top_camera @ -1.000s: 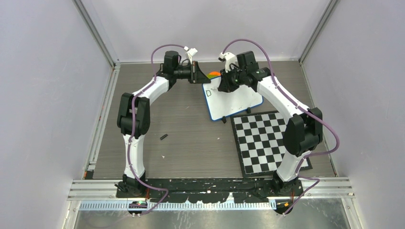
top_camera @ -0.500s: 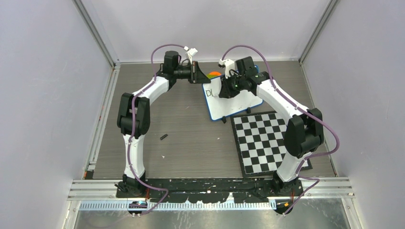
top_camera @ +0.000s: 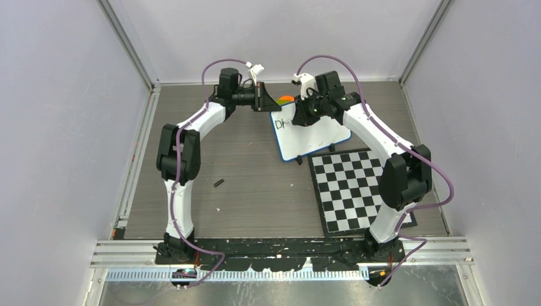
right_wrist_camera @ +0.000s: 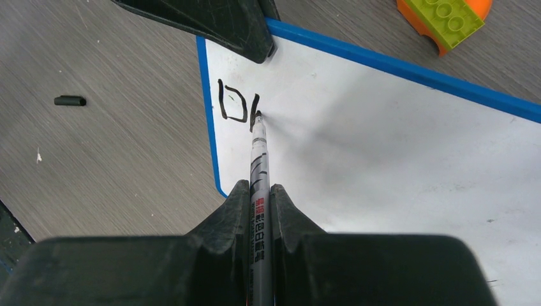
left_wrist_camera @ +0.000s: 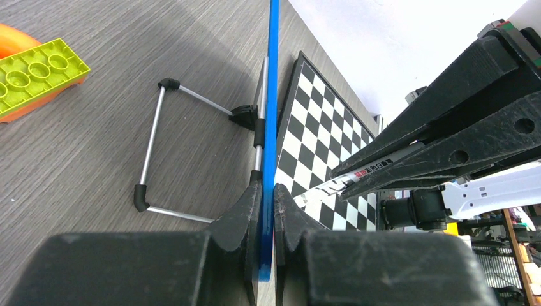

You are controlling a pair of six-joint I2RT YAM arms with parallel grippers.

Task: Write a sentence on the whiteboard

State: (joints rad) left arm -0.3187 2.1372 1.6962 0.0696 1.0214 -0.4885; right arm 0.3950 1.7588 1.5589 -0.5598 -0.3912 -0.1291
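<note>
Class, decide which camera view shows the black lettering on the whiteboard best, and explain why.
The right wrist view: the lettering, a D and one stroke, sits close on the whiteboard at the marker tip. The top external view shows it tiny. The left wrist view sees the whiteboard edge-on, no writing.

Soft, even light falls from overhead, and the bench (top_camera: 255,172) carries only faint, diffuse shadows. Ahead of the right tool (right_wrist_camera: 260,189), the marker (right_wrist_camera: 258,159) throws a pale grey smudge of shadow rightward across the whiteboard (right_wrist_camera: 395,159), which shows no glare. That tool's near body looks soft and unfocused, as does the left tool (left_wrist_camera: 268,191). Beyond the left tool, the upper-right background blows out white.
</note>
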